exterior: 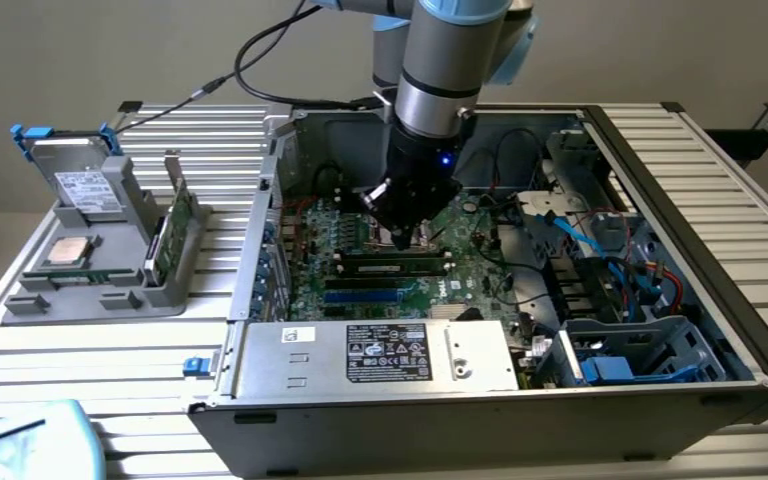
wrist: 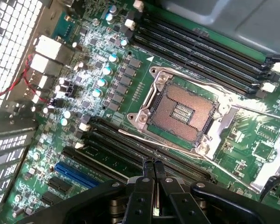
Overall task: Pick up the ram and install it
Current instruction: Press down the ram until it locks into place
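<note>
One gripper (exterior: 404, 238) is down inside your open computer case (exterior: 704, 180), its fingers (wrist: 148, 169) pressed tight together with nothing between them. You can see the empty ram (exterior: 391, 264) slots on the green motherboard (wrist: 107, 70), right under the fingertips, beside the bare processor socket (wrist: 182, 112).
</note>
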Tool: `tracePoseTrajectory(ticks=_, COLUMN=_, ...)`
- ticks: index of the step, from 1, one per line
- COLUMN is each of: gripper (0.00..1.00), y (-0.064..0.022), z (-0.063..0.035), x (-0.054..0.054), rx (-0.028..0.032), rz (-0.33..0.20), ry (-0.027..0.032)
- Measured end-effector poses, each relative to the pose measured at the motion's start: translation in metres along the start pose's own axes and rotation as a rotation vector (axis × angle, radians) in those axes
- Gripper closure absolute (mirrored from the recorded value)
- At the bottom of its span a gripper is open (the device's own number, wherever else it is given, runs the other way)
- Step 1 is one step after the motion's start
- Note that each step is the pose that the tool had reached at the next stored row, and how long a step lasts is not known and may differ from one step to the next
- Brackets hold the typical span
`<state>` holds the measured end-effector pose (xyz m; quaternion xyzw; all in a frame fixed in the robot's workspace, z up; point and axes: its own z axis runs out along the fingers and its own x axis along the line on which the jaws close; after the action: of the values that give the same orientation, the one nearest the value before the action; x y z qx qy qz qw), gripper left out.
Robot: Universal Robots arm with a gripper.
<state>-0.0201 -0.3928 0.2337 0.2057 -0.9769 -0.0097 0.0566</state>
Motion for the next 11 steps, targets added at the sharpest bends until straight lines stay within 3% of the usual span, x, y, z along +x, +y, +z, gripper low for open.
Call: tracePoseTrajectory(ticks=11, gripper=0.9, y=0.0, z=0.0001, x=0.0, rx=-0.0156, rz=0.154, ry=-0.0075)
